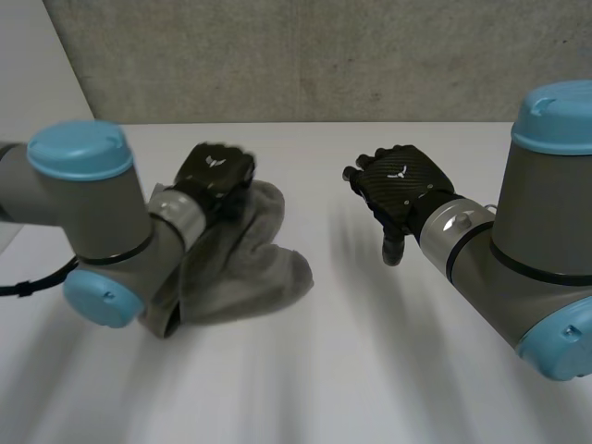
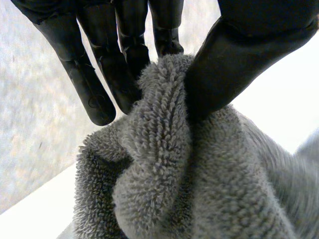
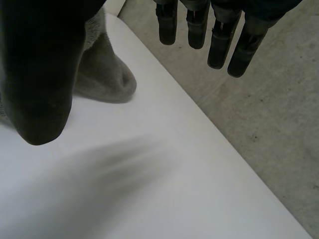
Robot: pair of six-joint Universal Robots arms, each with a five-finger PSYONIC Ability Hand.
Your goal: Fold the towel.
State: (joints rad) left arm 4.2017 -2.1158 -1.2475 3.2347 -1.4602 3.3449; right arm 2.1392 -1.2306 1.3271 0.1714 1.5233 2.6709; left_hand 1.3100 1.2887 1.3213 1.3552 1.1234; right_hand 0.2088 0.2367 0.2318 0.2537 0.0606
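A grey terry towel (image 1: 245,264) lies bunched on the white table (image 1: 370,370), left of the middle. My left hand (image 1: 215,173) is at the towel's far edge. In the left wrist view, a thick fold of the towel (image 2: 164,149) is pinched between the thumb (image 2: 234,59) and the fingers (image 2: 119,64) of that hand. My right hand (image 1: 400,185) hovers over bare table to the right of the towel, fingers straight and holding nothing. In the right wrist view, its thumb (image 3: 40,74) and fingers (image 3: 219,35) stand apart, with a lobe of the towel (image 3: 107,74) beyond the thumb.
A grey speckled wall (image 3: 259,119) runs along the table's far edge (image 3: 199,124). Both grey arms with light-blue caps (image 1: 79,153) (image 1: 560,116) reach in from the near side. Bare table surface lies in front of the towel and to its right.
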